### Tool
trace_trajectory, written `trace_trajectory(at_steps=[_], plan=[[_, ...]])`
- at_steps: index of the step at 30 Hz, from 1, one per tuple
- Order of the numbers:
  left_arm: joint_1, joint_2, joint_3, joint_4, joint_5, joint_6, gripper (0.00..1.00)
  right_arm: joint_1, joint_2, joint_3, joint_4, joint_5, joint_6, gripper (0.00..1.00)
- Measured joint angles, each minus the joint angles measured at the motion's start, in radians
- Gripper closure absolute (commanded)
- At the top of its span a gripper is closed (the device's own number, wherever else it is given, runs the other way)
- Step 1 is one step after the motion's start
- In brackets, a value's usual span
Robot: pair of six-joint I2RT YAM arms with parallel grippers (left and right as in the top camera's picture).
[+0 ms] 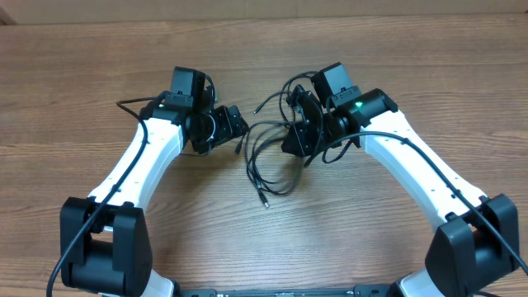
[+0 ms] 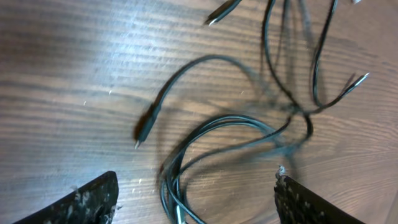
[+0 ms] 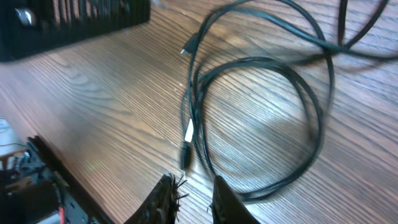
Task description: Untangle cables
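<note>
Two white arms stand closest to the overhead lens, the left arm (image 1: 140,161) and the right arm (image 1: 421,165) bending in from the near edge of the wooden tabletop (image 1: 82,66) so that both wrists flank the same patch of wood.

Between them, around the middle of the tabletop, lie the cables (image 2: 230,118). They are thin black cords in loose overlapping loops that cross one another nearer the right arm, so the knot does not look undone yet.

On the left, the left hand (image 2: 196,183) hovers low with its fingers spread wide over the loops. It holds nothing, and I take it to be lined up for a pinch on one strand. The right hand (image 3: 194,186) is drawn narrow, a slit of wood showing between its fingers, and it grips nothing either.

One black plug (image 3: 185,155) lies just beyond those fingertips, apart from them, and probably the easiest end to pick. Another plug end (image 2: 144,130) points away to the left, clear of the tangle, while a silver-tipped end (image 2: 359,79) sticks out on the far right.
</note>
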Motion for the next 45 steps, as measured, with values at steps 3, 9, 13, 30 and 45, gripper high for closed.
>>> trace_trajectory(at_steps=[3, 9, 13, 30, 45], plan=[[-0.006, 0.000, 0.000, 0.021, 0.002, 0.006, 0.23, -0.003, 0.003, 0.000, -0.009, 0.064, 0.005, 0.75], [-0.071, 0.000, 0.000, 0.097, 0.002, 0.044, 0.24, -0.003, 0.003, 0.000, 0.016, 0.136, 0.026, 0.71], [-0.130, 0.004, 0.000, 0.157, -0.010, 0.076, 0.20, -0.003, 0.003, 0.000, 0.037, 0.167, 0.063, 0.67], [-0.189, 0.178, -0.001, 0.218, -0.043, 0.160, 0.53, -0.103, 0.003, 0.000, 0.040, 0.304, 0.384, 0.65], [-0.179, 0.179, -0.001, 0.219, 0.187, 0.205, 0.35, -0.166, 0.003, 0.000, 0.039, 0.269, 0.421, 0.64]])
